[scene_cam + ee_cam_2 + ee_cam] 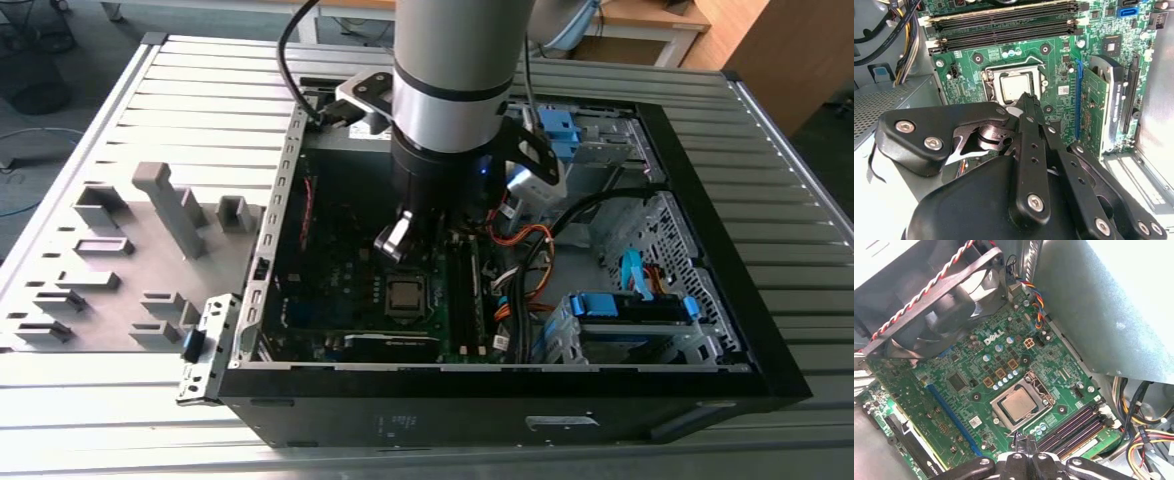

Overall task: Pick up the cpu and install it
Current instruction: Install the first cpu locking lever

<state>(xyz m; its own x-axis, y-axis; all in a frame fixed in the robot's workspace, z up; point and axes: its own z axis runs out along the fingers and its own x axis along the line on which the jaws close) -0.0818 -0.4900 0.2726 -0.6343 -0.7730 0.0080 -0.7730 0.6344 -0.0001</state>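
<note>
Silver-grey, one cpu (1017, 406) lies in its socket (1040, 386) near one claw (1019, 439), closed tight, empty.

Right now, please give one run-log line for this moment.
cpu: seated in motherboard socket | gripper: shut, empty, hovering near cpu

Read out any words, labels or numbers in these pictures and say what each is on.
White logo on the green motherboard: a maker's mark, not quoted here.
White sticker near the cpu: too small to read.
Fine white lettering across the motherboard: too small to read.
Small label on the case front: too blurred to read.
Top of the cpu: no readable print.
</note>
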